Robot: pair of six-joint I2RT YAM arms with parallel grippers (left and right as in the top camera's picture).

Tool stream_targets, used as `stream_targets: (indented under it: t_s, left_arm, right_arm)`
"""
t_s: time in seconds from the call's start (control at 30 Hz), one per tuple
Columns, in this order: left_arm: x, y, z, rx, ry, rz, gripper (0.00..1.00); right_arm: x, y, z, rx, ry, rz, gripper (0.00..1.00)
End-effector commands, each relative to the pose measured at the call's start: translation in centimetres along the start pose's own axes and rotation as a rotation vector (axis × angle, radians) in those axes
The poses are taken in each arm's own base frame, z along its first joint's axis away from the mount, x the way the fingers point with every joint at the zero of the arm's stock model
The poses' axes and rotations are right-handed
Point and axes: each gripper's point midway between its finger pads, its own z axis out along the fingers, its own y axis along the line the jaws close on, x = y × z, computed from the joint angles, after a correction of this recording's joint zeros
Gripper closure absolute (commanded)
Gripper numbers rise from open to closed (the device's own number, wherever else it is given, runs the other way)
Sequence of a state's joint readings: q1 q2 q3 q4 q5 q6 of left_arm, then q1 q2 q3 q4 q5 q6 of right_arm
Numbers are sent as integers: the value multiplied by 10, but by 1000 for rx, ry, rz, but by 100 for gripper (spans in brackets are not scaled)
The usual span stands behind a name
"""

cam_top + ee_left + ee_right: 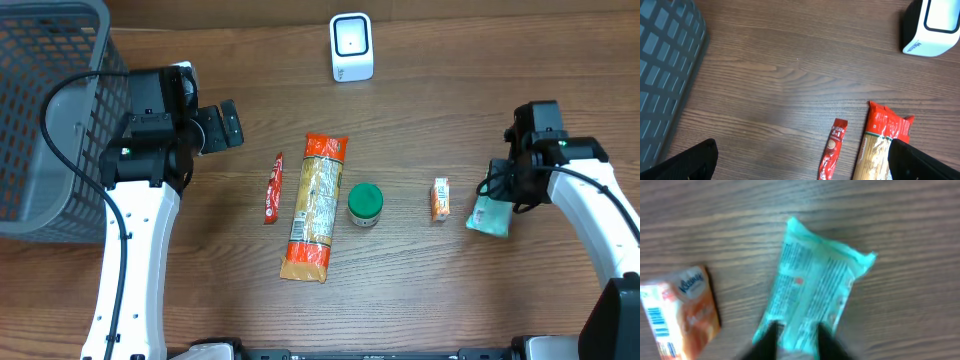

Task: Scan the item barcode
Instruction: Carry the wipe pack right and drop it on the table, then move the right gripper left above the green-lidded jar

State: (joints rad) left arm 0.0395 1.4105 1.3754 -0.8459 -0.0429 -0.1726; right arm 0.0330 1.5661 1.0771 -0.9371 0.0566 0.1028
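A teal packet (490, 215) lies flat on the table at the right, and my right gripper (508, 188) is over its near end. In the right wrist view the packet (815, 290) shows printed text. The gripper (797, 340) is blurred there, its fingers slightly apart, and the packet shows in the gap between them. The white barcode scanner (351, 47) stands at the back centre. My left gripper (225, 127) hovers wide open and empty near the basket. From the left wrist the gripper (802, 157) looks down at the table, with the scanner (932, 27) at the upper right.
A red sachet (273, 187), a long pasta packet (316, 205), a green-lidded jar (365, 203) and an orange tissue pack (440, 198) lie in a row mid-table. A grey mesh basket (50, 110) fills the back left corner.
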Motion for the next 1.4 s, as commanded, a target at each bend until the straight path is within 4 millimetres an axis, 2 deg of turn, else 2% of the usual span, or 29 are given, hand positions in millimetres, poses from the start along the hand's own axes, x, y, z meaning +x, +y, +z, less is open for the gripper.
stream_targets:
  t_s: [0.0,0.03,0.07,0.23,0.3,0.4,0.47,0.57,0.6,0.63,0.67,0.8,0.83,0.87,0.97,1.0,1.13,1.37]
  left_arm:
    - [-2,2,1,-12,-3,13,0]
    - [-2,2,1,-12,-3,13,0]
    - [-2,2,1,-12,-3,13,0]
    - [-2,2,1,-12,-3,13,0]
    - [-2,2,1,-12,-3,13,0]
    - [-2,2,1,-12,-3,13,0]
    - [-2,2,1,-12,-3,13,0]
    - [-2,2,1,-12,-3,13,0]
    - [-2,2,1,-12,-3,13,1]
    - [-2,2,1,-12,-3,13,0]
    - [-2,2,1,-12,-3,13,0]
    - [-2,2,1,-12,-3,13,0]
    - [-2,2,1,-12,-3,13,0]
    - [-2,2,1,-12,-3,13,0]
    - [-2,2,1,-12,-3,13,0]
    - [-2,2,1,-12,-3,13,0]
    - [-2,2,1,-12,-3,13,0]
    - [-2,2,1,-12,-3,13,0]
  right_arm:
    - [-2,-5,0,28,-15,-9,58]
    - [-3,-6,-1,31,-18,-9,51]
    - [-4,-5,-1,30,-20,-8,48]
    - [-12,4,-11,-19,-36,7,49]
    - [-18,16,-24,-85,-36,6,49]
    - [-29,44,-53,-244,-43,-2,48]
    - [-34,65,-76,-360,-48,-18,43]
    - [-37,87,-95,-448,-57,-53,27]
    - [-38,93,-98,-470,-63,-64,19]
    - [-39,98,-100,-490,-71,-73,3]
    - [-40,105,-103,-525,-74,-82,0]
    - [-33,129,-118,-684,-47,-106,0]
    - [-32,132,-120,-699,-43,-110,6]
    - [-31,133,-120,-699,-41,-113,22]
    - [-24,140,-118,-678,-24,-138,44]
    - [-21,142,-117,-672,-18,-146,47]
    - [-6,155,-114,-630,13,-198,52]
    - [16,167,-96,-477,48,-187,51]
